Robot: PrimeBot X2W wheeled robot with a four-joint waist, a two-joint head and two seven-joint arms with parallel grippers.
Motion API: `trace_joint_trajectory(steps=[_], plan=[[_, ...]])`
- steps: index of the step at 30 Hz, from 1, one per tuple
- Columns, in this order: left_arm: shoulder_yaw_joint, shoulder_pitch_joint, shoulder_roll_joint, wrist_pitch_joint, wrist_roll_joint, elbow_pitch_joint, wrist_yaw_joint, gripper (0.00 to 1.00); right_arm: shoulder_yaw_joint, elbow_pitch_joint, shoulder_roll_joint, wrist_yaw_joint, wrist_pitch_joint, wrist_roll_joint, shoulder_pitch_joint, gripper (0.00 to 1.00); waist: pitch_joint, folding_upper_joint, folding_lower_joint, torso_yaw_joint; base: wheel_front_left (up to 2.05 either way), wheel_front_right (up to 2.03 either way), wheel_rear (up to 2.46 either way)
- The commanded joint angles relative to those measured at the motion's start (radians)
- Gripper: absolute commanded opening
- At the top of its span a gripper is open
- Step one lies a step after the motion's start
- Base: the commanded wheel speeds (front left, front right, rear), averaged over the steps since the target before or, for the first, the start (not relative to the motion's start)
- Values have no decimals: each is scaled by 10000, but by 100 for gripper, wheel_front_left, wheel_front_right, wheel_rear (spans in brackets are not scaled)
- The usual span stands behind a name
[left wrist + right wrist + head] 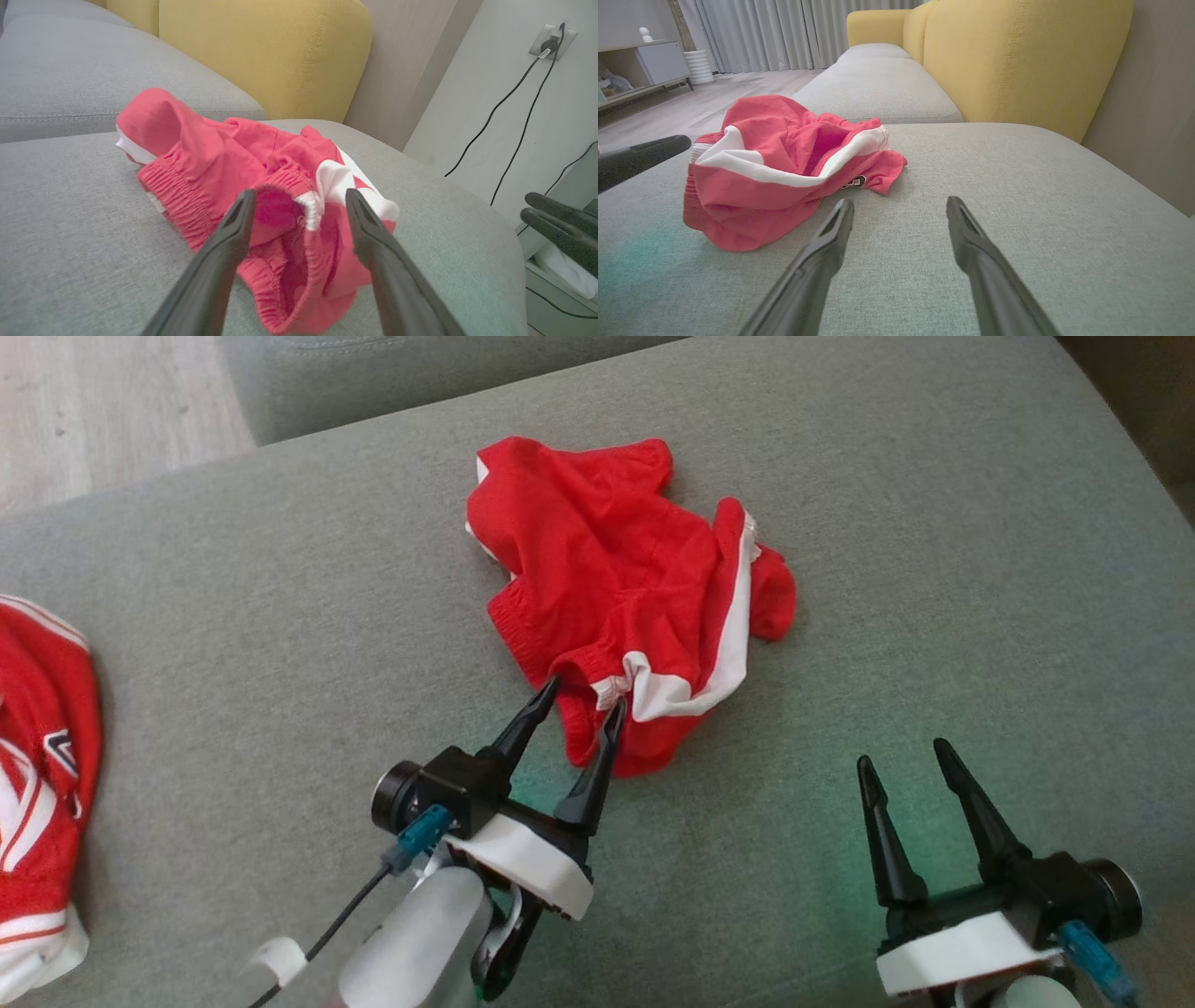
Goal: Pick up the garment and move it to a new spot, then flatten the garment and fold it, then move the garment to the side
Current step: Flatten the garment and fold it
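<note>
Now, garment (616,588): red shorts with a white stripe, crumpled in a heap in the middle of the sofa (280,569) seat.
Left hand (585,693): fingers wide, one on each side of the near waistband (280,182) fold, not closed on it.
Right hand (902,752): fingers wide, holding nothing, near and right, apart from the garment.
Handling: probably light, soft and limp; I think it will sag and hang when lifted.
Hold: the gathered elastic waistband at the near edge looks thickest, so it is likely the safest place.
Other cloth (37,784): red, at the left edge.
</note>
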Motion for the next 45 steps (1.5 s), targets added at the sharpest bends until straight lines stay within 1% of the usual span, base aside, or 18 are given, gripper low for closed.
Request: trace_joint_trajectory(steps=[1,5,12,13,14,15,16,17,22,25,28,29,30,31,38,41,45], plan=[[164,-418,-18,-51,-76,-185,15,100,272,-289,-85,-7,-26,37,-315,100,2,-1,-1,-58,0,0,0],[-32,-519,-18,-51,-222,100,42,100,318,-288,-85,-7,-26,27,-334,100,28,-1,-1,-168,0,0,0],[-92,-768,-18,-51,-451,220,159,100,358,-335,-85,-7,-26,-17,-385,100,157,-1,-1,-210,0,0,0],[-112,-798,-18,-51,-486,264,162,98,373,-337,-85,-7,-26,-30,-392,100,169,-1,-1,-210,0,0,0],[-151,-826,-18,-51,-539,339,154,89,385,-340,-85,-7,-26,-41,-403,100,184,-1,-1,-209,0,0,0],[-195,-867,-18,-51,-596,410,144,64,387,-348,-85,-7,-26,-50,-419,100,201,-1,-1,-203,0,0,0],[-244,-915,-18,-51,-638,468,133,18,376,-360,-85,-7,-26,-55,-436,100,218,-1,-1,-187,0,0,0],[-345,-930,-18,-51,-746,570,78,0,355,-373,-85,-7,-26,-61,-449,100,229,-1,-1,-160,0,0,0],[-721,-1064,-18,-51,-1153,809,-133,0,285,-405,-85,-7,-26,-106,-426,100,177,-1,-1,109,0,0,0],[-553,-1032,-18,-51,-1170,539,-158,0,254,-395,-85,-7,-26,-106,-394,100,76,-1,-1,481,0,0,0],[-300,-773,43,-51,-840,158,-146,0,217,-362,-85,-7,-26,-133,-342,100,-76,-1,-1,1000,0,0,0],[-214,-646,137,-51,-711,5,-138,0,211,-336,-85,-7,-26,-117,-325,100,-131,-1,-1,1166,0,0,0],[-16,-340,349,-51,-467,-393,-78,0,119,-285,-85,-7,-26,-48,-262,100,-268,-1,-1,1573,0,0,0],[106,-165,477,-51,-361,-627,-38,0,66,-258,-85,-7,-26,15,-228,100,-339,-1,-1,1783,0,0,0],[1324,937,1474,-51,104,-2355,425,0,-300,-107,-85,-7,-26,505,-204,100,-628,-1,-1,3082,0,0,0],[1831,1179,1777,-51,77,-2645,589,0,-296,36,-85,-7,-26,597,-309,100,-661,-1,-1,3462,0,0,0],[2212,1269,1967,-51,104,-2792,616,0,-139,602,-85,-7,-26,646,-415,100,-672,-1,-1,3870,0,0,0]])
